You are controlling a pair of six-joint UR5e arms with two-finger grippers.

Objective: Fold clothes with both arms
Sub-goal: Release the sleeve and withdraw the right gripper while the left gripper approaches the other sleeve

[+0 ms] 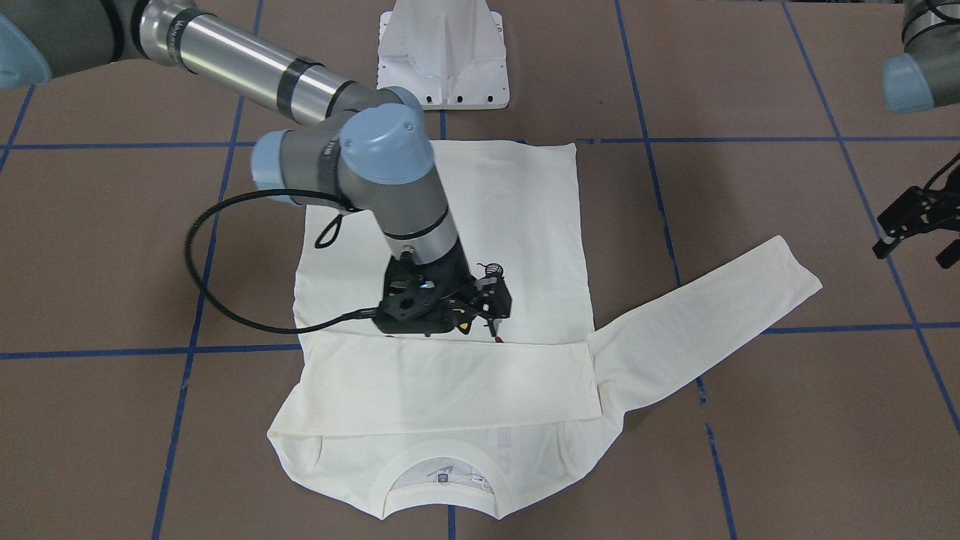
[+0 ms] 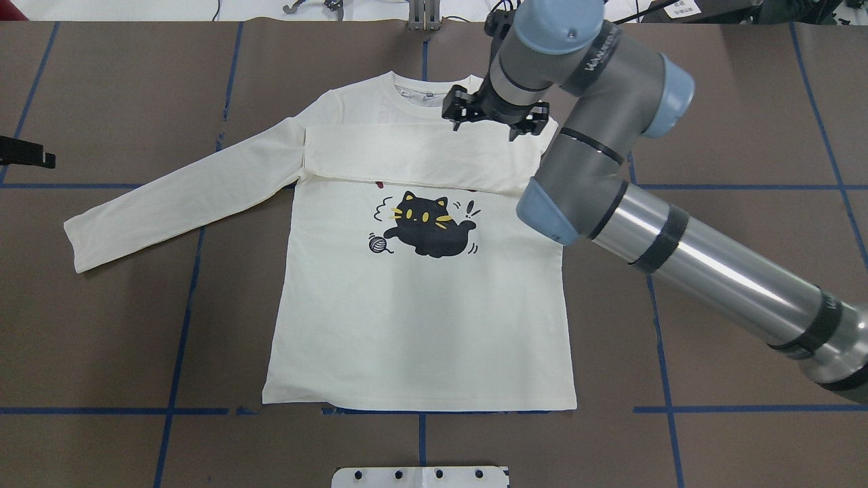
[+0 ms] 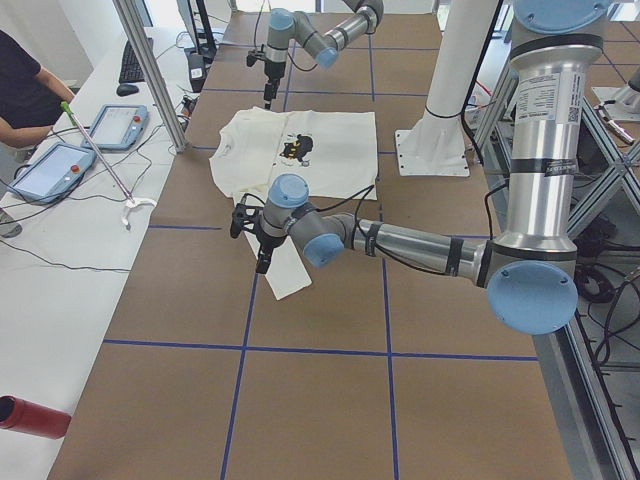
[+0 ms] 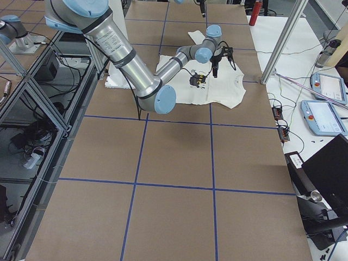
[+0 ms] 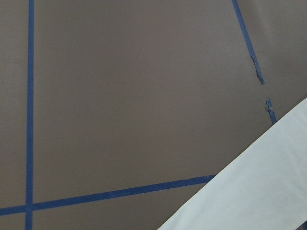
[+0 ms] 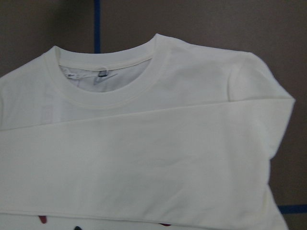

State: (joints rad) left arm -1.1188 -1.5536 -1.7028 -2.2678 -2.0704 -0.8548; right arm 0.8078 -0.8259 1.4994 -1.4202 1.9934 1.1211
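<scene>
The cream-white T-shirt (image 2: 420,325) lies flat and front-up on the brown table, collar (image 6: 110,72) away from the robot. The black cat print (image 2: 427,230) shows. One sleeve (image 2: 407,159) is folded across the chest and hides most of the red lettering. The other sleeve (image 2: 176,203) stretches out toward my left side. My right gripper (image 2: 494,118) hovers open and empty over the folded sleeve. My left gripper (image 1: 919,240) is open and empty above bare table beyond the outstretched sleeve's cuff (image 5: 259,191).
The white pedestal base (image 1: 444,60) stands at the robot's side of the table, near the shirt's hem. Blue tape lines (image 2: 183,318) grid the brown tabletop. An operators' bench with tablets (image 3: 115,125) and a red bottle (image 3: 30,415) runs along the far side.
</scene>
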